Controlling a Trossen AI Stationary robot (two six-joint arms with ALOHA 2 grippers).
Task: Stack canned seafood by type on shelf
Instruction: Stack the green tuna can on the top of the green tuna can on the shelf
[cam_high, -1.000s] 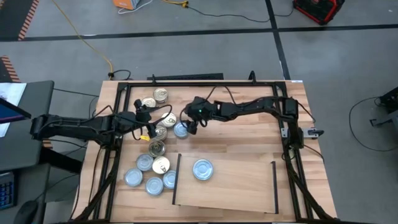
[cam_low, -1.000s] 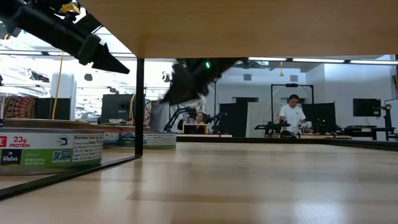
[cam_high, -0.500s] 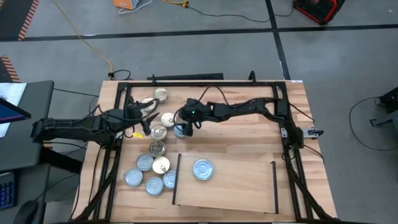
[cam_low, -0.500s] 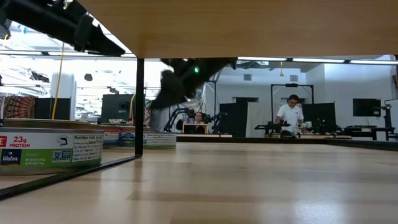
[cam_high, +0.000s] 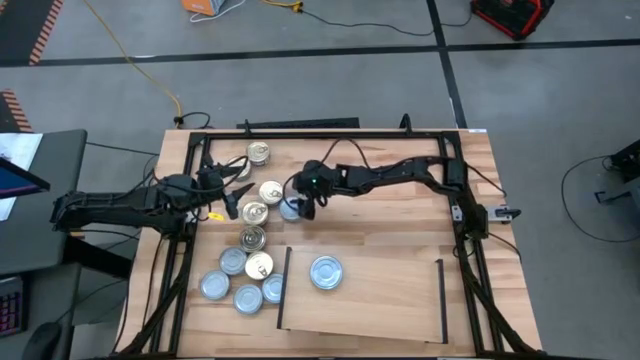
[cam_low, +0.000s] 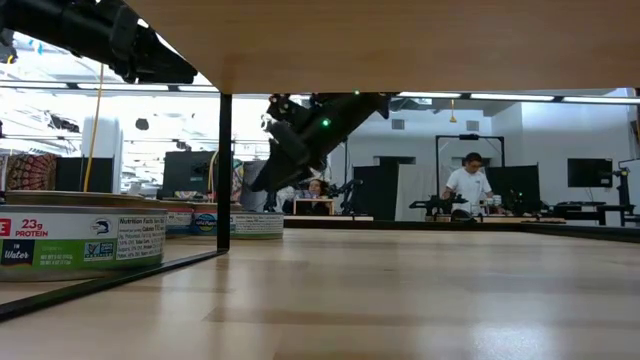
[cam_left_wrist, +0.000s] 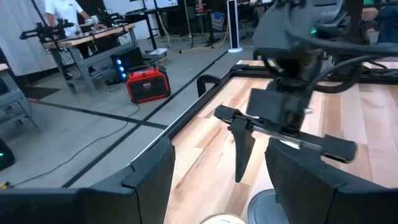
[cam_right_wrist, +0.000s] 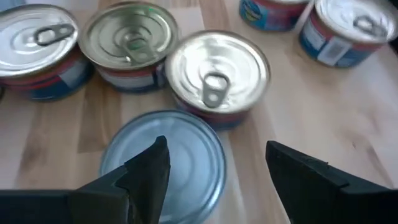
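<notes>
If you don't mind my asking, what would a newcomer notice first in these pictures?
Most likely the right gripper, fingers open, poised over a silvery-blue tin beside the gold-lidded tins on the table's left half. Next, the lone tin on the shelf, and the left gripper hovering open near the same cluster.

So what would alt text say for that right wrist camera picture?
The right gripper hangs open just above a plain silvery-blue-lidded tin on the wooden tabletop. Beyond it stand a gold pull-tab tin and several silver pull-tab tins.
</notes>
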